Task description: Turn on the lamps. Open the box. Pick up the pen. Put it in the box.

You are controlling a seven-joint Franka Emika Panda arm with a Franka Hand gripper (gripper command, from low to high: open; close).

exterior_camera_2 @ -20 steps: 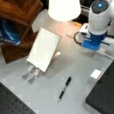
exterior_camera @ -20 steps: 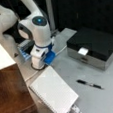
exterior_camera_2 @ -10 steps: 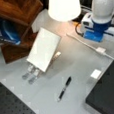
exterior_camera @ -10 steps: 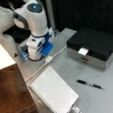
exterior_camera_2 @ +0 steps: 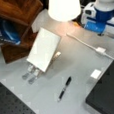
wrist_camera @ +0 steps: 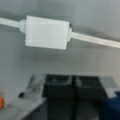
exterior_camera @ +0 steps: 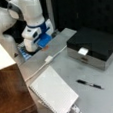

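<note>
Gripper (wrist_camera: pixel 72 86): well above the cord's white switch (wrist_camera: pixel 47 35); fingers together, clenched on nothing.
Lamp (exterior_camera_2: pixel 64 7): lit.
Box (exterior_camera: pixel 92 46): lid down.
Pen (exterior_camera_2: pixel 64 88): lying on table (exterior_camera_2: pixel 79 61).

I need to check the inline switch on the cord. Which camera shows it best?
The wrist view: the switch fills the upper frame, seen from above, with the cord running out both sides and the pincer just below it. In both front views it is only a small white block on the table.
</note>
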